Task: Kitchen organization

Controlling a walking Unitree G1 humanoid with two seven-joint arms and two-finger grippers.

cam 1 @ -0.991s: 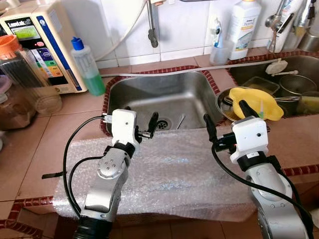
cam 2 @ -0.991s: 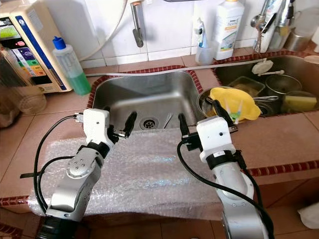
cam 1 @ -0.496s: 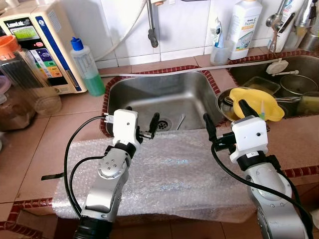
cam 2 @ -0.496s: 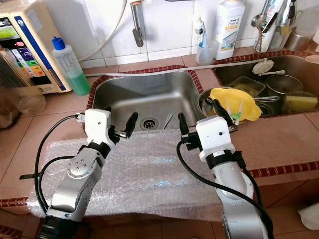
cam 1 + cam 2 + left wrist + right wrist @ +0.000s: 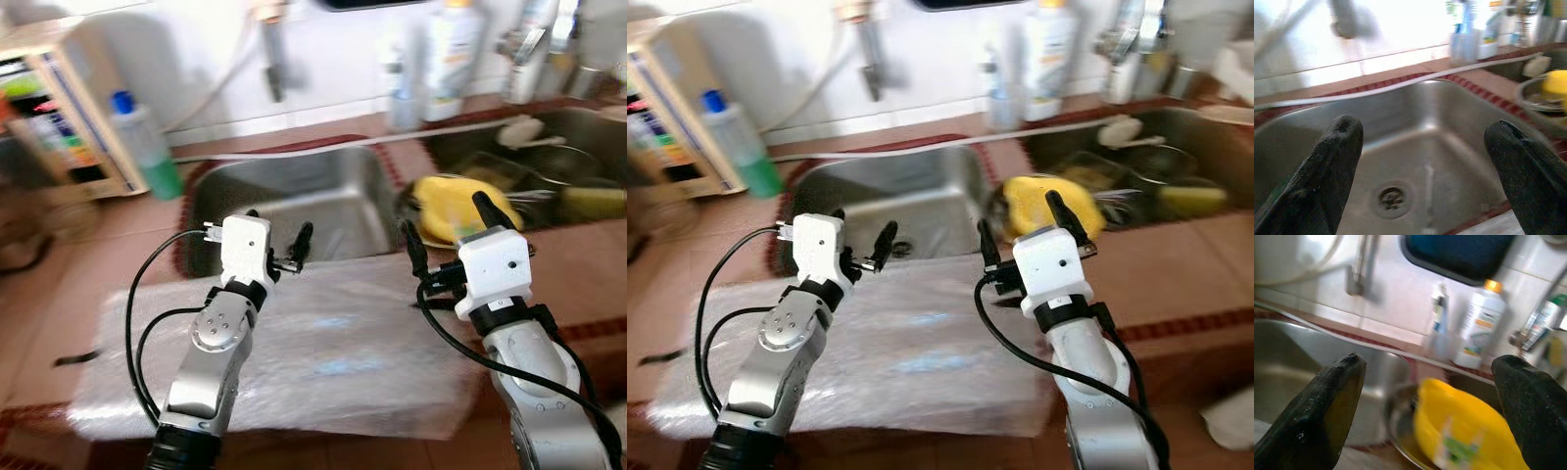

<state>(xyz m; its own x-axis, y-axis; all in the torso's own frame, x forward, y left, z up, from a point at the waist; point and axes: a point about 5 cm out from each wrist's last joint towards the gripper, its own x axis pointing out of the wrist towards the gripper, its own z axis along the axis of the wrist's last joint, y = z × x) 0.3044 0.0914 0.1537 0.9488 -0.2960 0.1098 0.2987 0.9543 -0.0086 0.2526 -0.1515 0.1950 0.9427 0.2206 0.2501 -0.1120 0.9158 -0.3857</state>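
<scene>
My left gripper (image 5: pixel 277 223) is open and empty, held over the near rim of the steel sink (image 5: pixel 294 196). In the left wrist view its fingers (image 5: pixel 1334 161) frame the drain (image 5: pixel 1392 198) and a thin utensil (image 5: pixel 1428 186) lying in the basin. My right gripper (image 5: pixel 444 217) is open too, just in front of a yellow plastic piece (image 5: pixel 453 206) that rests in a steel bowl. The right wrist view looks past the fingers (image 5: pixel 1337 396) at the yellow piece (image 5: pixel 1464 431). A bubble wrap sheet (image 5: pixel 323 352) covers the counter under both arms.
A green liquid bottle (image 5: pixel 147 147) and a white appliance (image 5: pixel 59 108) stand at the back left. A white bottle (image 5: pixel 446 59) is by the wall. A second basin with dishes (image 5: pixel 563 162) lies at the right. The tap (image 5: pixel 269 49) hangs over the sink.
The whole picture has shifted a little to the left and turned blurry, so the camera moved. Both grippers keep their pose and stay open.
</scene>
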